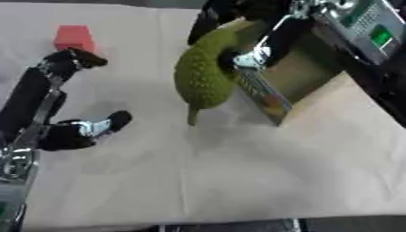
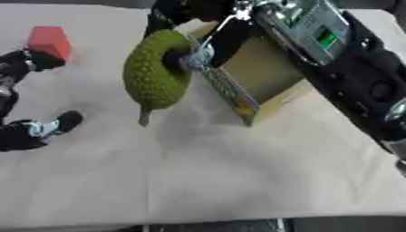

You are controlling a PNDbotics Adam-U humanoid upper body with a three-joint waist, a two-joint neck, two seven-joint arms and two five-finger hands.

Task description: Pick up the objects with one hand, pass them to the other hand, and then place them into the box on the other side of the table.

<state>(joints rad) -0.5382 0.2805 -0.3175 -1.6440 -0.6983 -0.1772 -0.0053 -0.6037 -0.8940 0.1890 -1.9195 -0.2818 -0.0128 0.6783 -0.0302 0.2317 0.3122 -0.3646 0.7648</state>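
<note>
the right hand (image 1: 252, 53) reaches down from the upper right, fingers curled round the bumpy green fruit (image 1: 205, 77), holding it stem-down just beside the open cardboard box (image 1: 297, 74). the left hand (image 1: 67, 97) hovers above the surface (image 1: 238, 172) with relaxed fingers, near a red block (image 1: 74, 38).

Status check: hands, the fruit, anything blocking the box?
Right hand gripping green spiky fruit beside cardboard box. Left hand open, idle. Red block far left.

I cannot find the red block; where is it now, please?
The red block sits on the table's far left side, just beyond the left hand fingertips, well apart from the green spiky fruit.
</note>
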